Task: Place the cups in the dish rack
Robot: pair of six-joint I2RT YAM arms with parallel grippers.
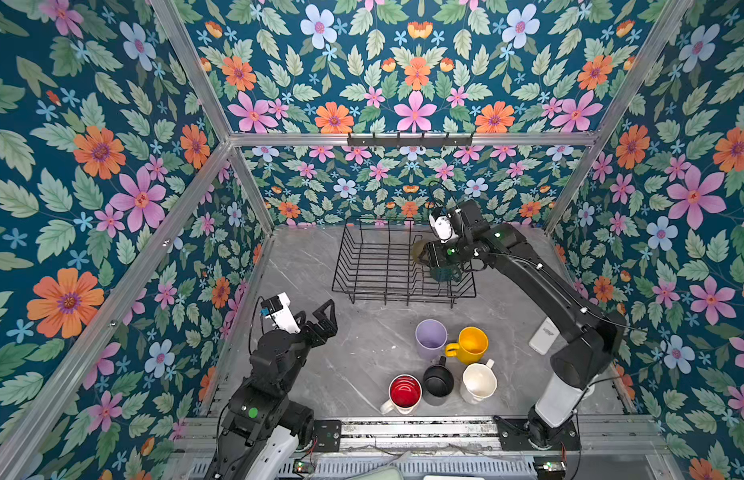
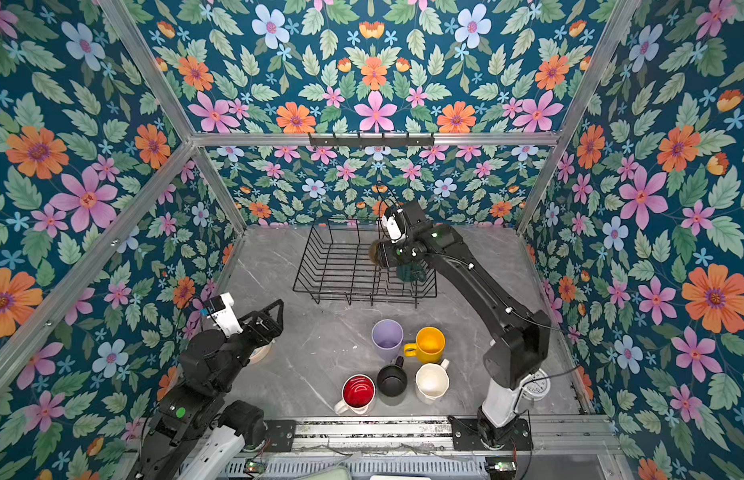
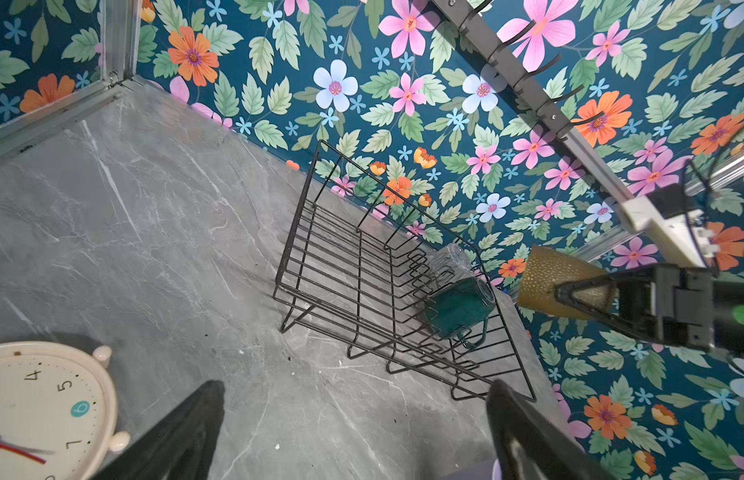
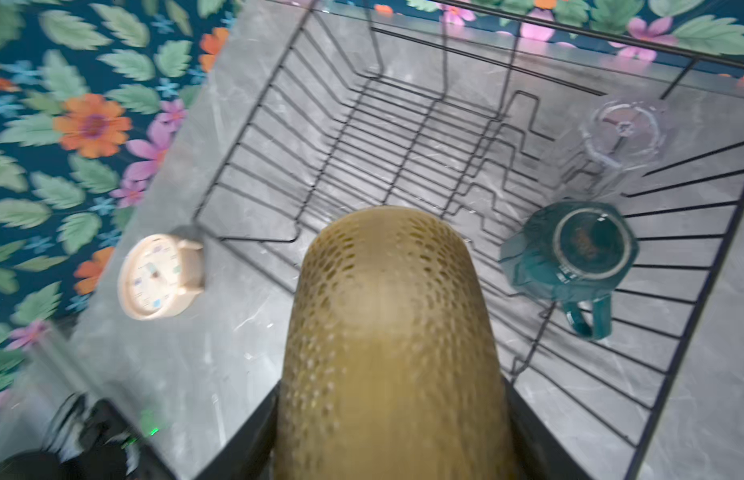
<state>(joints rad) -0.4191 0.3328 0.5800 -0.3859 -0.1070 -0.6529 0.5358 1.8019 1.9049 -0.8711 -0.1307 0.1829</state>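
The dish rack stands at the far middle of the grey, marble-veined desk. It is thin black wire, rectangular, with raised sides and a row of upright loops. The right fingers pinch the olive tumbler and hold it on its side above the rack's right part, clear of the wires. Its glass is translucent and covered in small dimples, and its free end points left.

Below it, in the rack's right end, sit two cups. The dark green mug is glossy and bottom up, with its foot ring showing. Just beyond it is the clear glass, also bottom up; the wires show through its wall.

The left fingers are spread wide with nothing between them. They hang over the near left of the desk, close to a round cream clock with a smooth rim and small knob feet.

Five more cups stand upright on the desk — near, right of the middle, close together. In the farther pair, the matte lilac tumbler is on the left and the glossy yellow mug is on the right, its handle just beside the tumbler. In the nearer row, from left to right, are the white mug with a shiny red lining, the black mug and the cream mug.
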